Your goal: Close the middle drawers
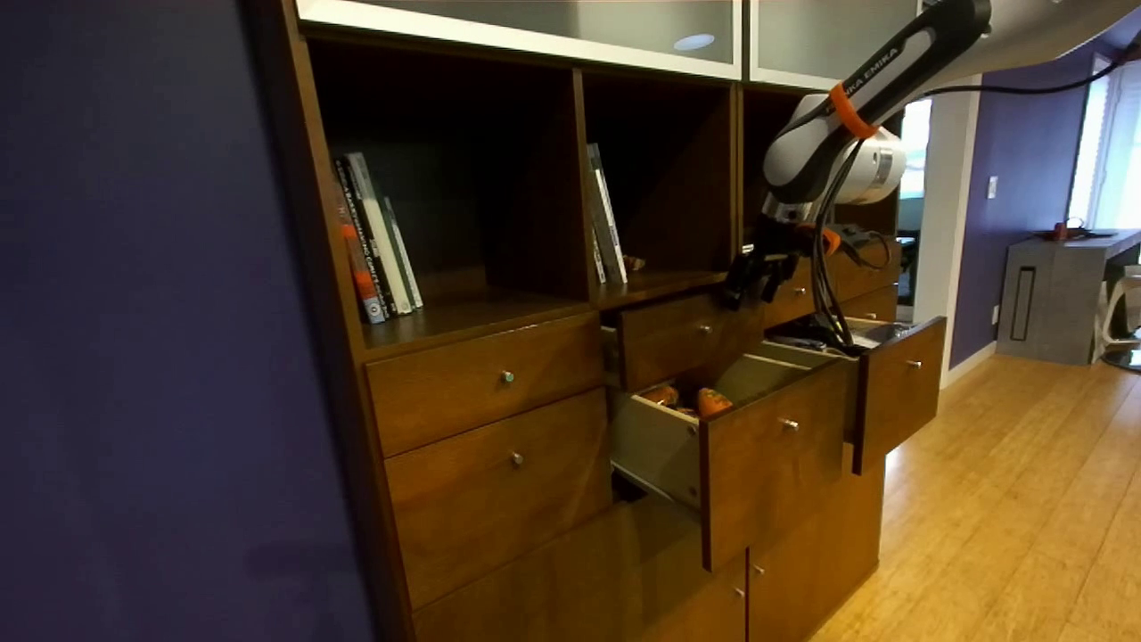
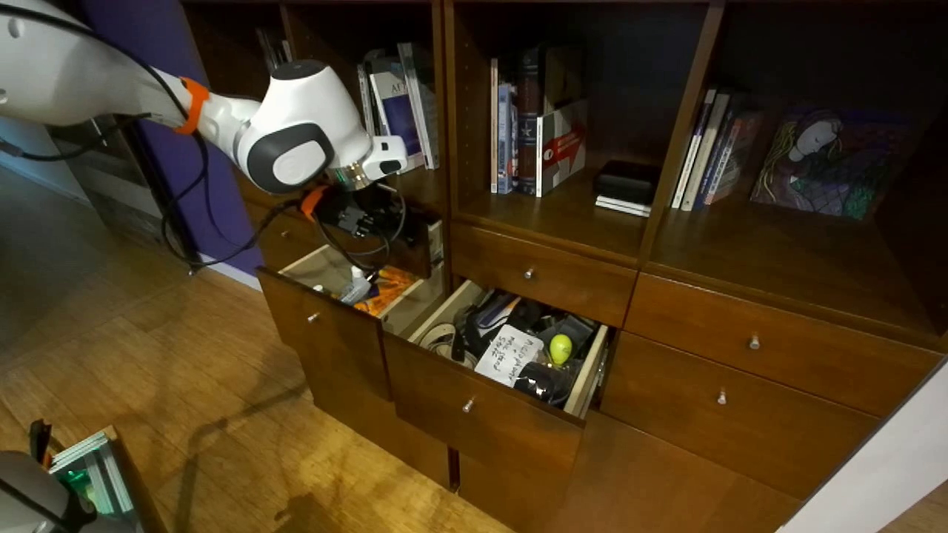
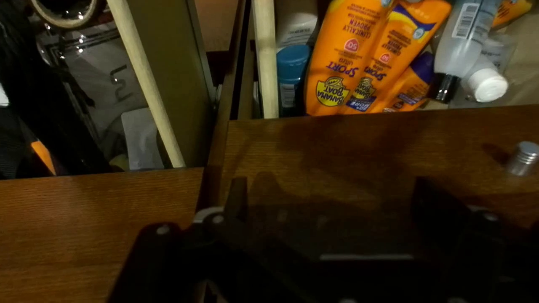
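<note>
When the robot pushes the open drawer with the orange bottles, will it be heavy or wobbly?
The drawer is probably a bit heavy, because several bottles are inside. It likely won't tip, since its back end sits in the cabinet. A hard shove might make the bottles slide, as they look smooth.

Probably home: shelved books (image 2: 527, 126), painting (image 2: 822, 170), sunscreen bottles (image 3: 353, 54), wooden floor (image 1: 1025, 446).
</note>
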Available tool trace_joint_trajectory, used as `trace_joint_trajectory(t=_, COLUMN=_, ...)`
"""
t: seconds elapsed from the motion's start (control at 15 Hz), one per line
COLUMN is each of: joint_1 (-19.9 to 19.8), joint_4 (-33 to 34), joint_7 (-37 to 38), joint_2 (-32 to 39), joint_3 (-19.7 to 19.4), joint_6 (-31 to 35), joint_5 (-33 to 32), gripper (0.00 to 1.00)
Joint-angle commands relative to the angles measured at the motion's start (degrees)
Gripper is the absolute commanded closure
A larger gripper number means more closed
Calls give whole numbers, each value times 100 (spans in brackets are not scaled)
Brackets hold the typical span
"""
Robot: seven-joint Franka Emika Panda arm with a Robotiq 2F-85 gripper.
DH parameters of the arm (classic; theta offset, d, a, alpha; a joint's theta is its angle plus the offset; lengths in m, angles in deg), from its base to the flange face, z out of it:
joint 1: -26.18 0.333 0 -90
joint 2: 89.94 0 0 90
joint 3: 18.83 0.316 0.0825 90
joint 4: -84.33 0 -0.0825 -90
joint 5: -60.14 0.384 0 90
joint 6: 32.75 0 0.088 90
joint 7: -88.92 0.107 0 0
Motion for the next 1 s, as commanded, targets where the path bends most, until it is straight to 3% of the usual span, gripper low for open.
trace_joint_trajectory(t=0.0, joint_1=-8, joint_4=205, joint_7=31, joint_2=254, joint_3=88, joint_6=351, joint_5=349, gripper=0)
trace_joint_trajectory(t=0.47, joint_1=-50, joint_4=351, joint_7=22, joint_2=497, joint_3=175, joint_6=721, joint_5=537, gripper=0)
trace_joint_trajectory(t=0.93, joint_1=-90, joint_4=312, joint_7=-31, joint_2=162, joint_3=160, joint_6=-592, joint_5=426, gripper=0)
